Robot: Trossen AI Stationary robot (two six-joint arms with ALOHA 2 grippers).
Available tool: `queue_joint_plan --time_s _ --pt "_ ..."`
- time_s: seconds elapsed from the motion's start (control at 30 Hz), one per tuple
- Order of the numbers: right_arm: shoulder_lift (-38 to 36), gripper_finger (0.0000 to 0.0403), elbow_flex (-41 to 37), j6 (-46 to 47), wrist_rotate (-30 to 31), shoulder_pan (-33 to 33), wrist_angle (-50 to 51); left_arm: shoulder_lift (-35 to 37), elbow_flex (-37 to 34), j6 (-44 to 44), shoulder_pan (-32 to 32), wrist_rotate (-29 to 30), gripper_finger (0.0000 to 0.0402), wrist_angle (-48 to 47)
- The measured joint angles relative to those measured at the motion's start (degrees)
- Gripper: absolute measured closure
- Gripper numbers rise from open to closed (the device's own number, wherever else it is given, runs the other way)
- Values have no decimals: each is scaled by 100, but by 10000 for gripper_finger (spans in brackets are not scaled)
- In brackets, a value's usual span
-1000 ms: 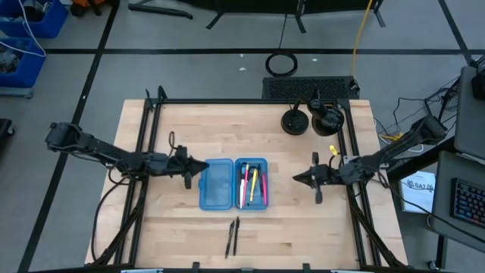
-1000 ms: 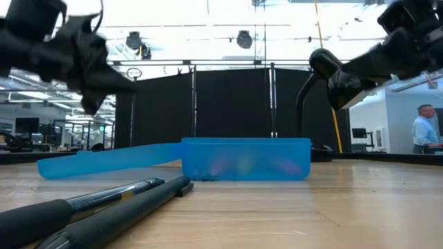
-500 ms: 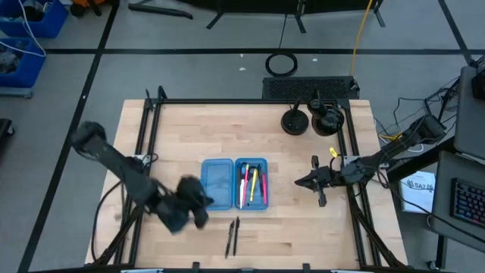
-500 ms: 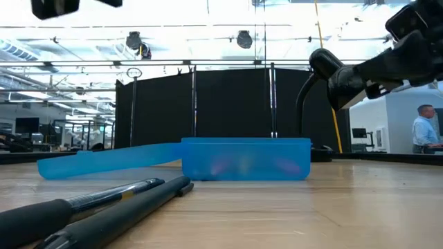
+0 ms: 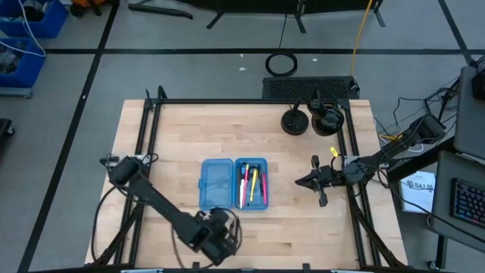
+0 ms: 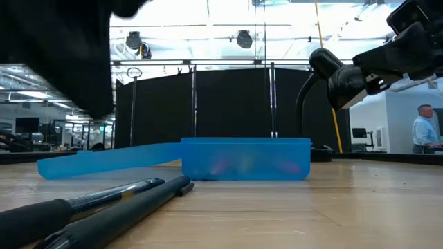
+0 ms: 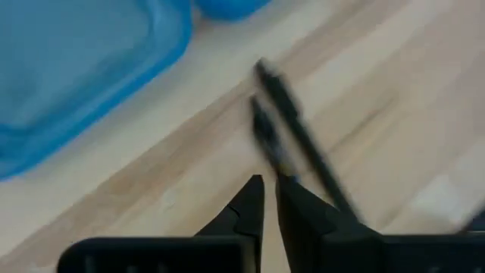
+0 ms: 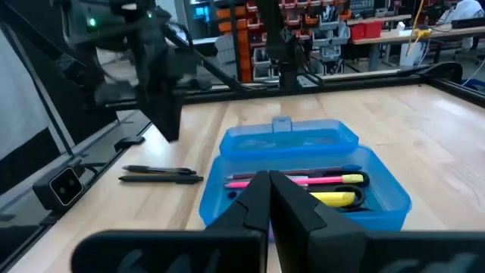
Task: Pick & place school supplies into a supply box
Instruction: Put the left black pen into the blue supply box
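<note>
The supply box [image 5: 233, 183], translucent blue, lies open at the table's middle. Its right half [image 8: 307, 199] holds pink and yellow pens [image 5: 250, 184], and its left half [image 5: 216, 184] shows nothing inside. Two black pens [image 7: 292, 140] lie side by side on the wood near the front edge, and they fill the low view's foreground [image 6: 97, 207]. My left gripper [image 7: 270, 182] hangs tipped down just above them [image 5: 226, 231], its fingertips almost together and touching nothing. My right gripper [image 5: 303, 180] waits shut, level, to the right of the box [image 8: 269, 178].
Two black round objects [image 5: 311, 120] stand at the table's far right. Black frame rails run along the left [image 5: 144, 152] and right [image 5: 353, 174] sides. Bare wood lies left and right of the pens. A person [image 6: 422, 131] stands far off in the room.
My left gripper has swung from beside the box's left half toward the near edge and rightward, tipping from level to steeply downward and rolling, and now stands over the two black pens. The box and the pens have not moved.
</note>
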State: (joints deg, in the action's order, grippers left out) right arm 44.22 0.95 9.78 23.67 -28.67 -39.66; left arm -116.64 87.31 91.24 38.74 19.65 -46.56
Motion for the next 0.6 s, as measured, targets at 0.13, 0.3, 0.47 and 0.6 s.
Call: queue_joint_plan --time_s 0.13,0.3,0.47,0.6 --pt "1 399 -4 0 -1 0 -17 -237 53 26 -64 -863 324 52" --pt "1 399 -4 -17 1 0 -284 -243 57 18 -72 -1134 238 331" --pt "1 399 -7 -226 1 0 -455 -221 57 127 -159 -1305 163 420" --pt "1 399 -7 -312 1 3 -469 -278 57 -30 -256 -1514 150 397"
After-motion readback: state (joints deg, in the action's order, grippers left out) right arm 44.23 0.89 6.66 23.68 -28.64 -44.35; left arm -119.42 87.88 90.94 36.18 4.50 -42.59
